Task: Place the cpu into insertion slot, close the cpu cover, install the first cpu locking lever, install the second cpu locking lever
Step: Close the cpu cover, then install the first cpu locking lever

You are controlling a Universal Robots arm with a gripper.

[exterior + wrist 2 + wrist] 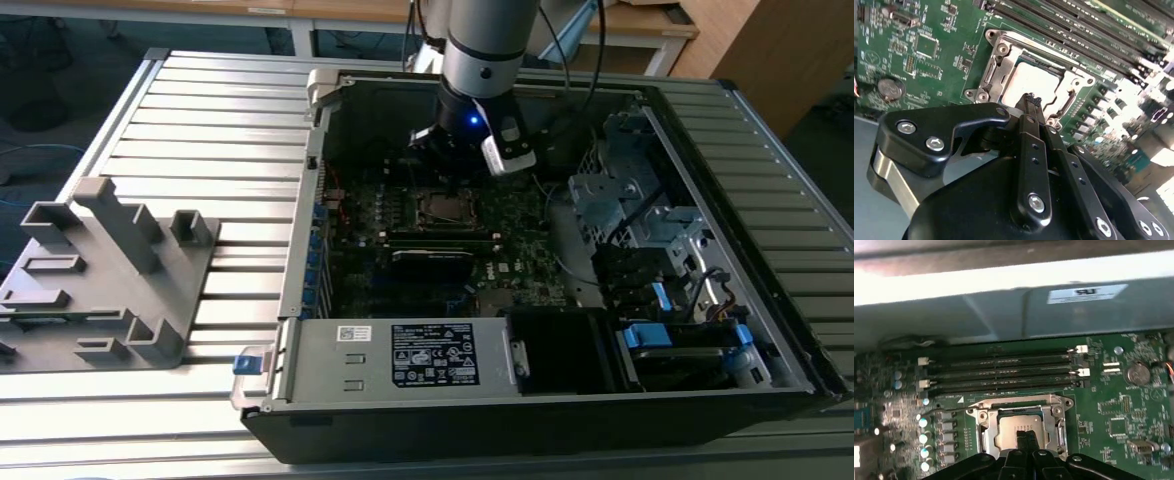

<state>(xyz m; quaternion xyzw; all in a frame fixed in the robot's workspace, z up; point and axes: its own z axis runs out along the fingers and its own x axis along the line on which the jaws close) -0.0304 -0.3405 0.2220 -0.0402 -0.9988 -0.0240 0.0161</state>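
The cpu (pixel 1013 432) lies flat in the insertion slot (pixel 441 207) on the dark motherboard; its dull grey face also shows in the second wrist view (pixel 1026 82). The silver cpu cover (pixel 1016 404) lies down around it as a frame (pixel 1004 55). My gripper (pixel 1026 437) hovers just above the socket with its black fingers (pixel 1026 120) pressed together and nothing between them. In the exterior view the gripper (pixel 451 165) hangs inside the open case, over the far side of the socket. I cannot tell how the locking levers stand.
Long black memory slots (pixel 1004 372) run beside the socket. A grey power-supply box (pixel 400 355) fills the case's near side and a metal drive cage (pixel 627 200) stands on the exterior view's right. A grey plastic fixture (pixel 94 270) sits on the slatted table.
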